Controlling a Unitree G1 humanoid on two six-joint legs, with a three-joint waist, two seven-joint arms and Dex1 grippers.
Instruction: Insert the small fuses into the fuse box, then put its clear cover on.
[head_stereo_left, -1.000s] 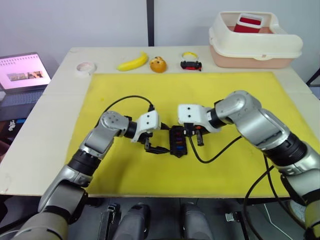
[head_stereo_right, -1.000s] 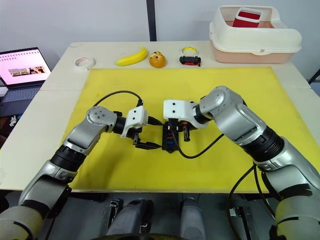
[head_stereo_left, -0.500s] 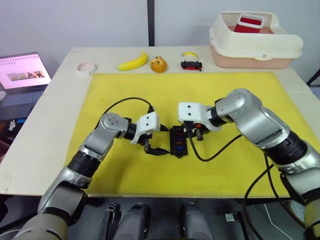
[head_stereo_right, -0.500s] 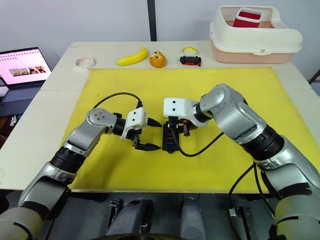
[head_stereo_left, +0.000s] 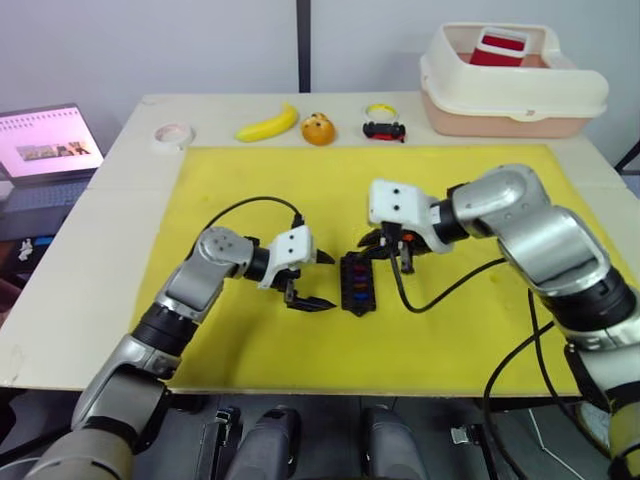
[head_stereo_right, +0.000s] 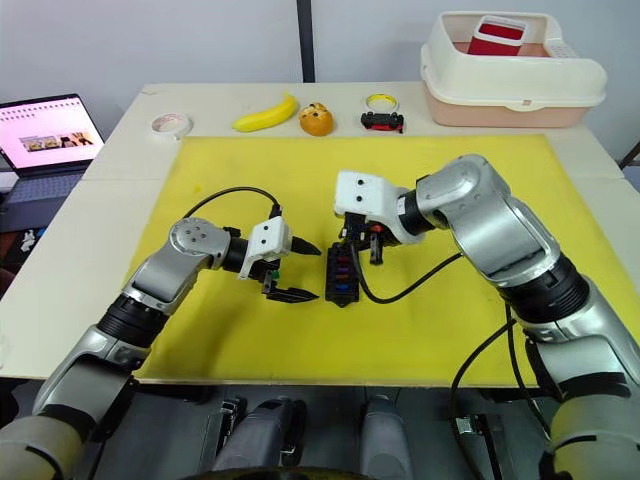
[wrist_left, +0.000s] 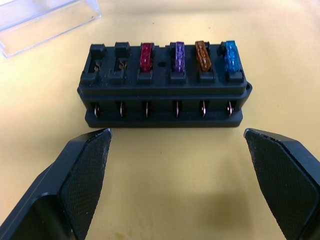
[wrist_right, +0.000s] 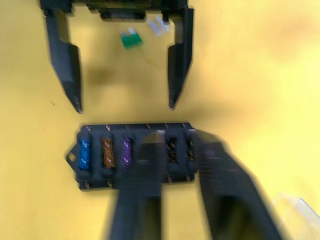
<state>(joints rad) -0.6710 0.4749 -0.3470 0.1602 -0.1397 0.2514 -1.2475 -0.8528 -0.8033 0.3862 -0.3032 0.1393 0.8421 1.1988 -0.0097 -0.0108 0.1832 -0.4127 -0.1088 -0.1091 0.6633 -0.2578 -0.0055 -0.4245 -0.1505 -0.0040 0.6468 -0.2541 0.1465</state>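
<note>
The black fuse box (head_stereo_left: 358, 285) lies on the yellow mat (head_stereo_left: 250, 190). Red, purple, orange and blue fuses (wrist_left: 174, 56) stand in its slots, and two end slots are empty. My left gripper (head_stereo_left: 333, 281) is open just left of the box, one finger on each side of its length, touching nothing. Just beyond the box my right gripper (head_stereo_left: 395, 258) hovers with a narrow gap between its fingers, holding nothing. A loose green fuse (wrist_right: 131, 40) and a pale one (wrist_right: 159, 25) lie on the mat under my left gripper. The clear cover (wrist_left: 45, 17) rests beside the box.
Along the table's far edge sit a tape roll (head_stereo_left: 173, 134), a banana (head_stereo_left: 266, 125), an orange (head_stereo_left: 319, 130) and a black-and-red toy car (head_stereo_left: 384, 130). A cream bin (head_stereo_left: 510, 85) stands at the far right. An open laptop (head_stereo_left: 50, 145) sits off the table's left.
My right gripper has lifted off the fuse box and is still just beyond it. The left gripper has stayed open beside the box.
</note>
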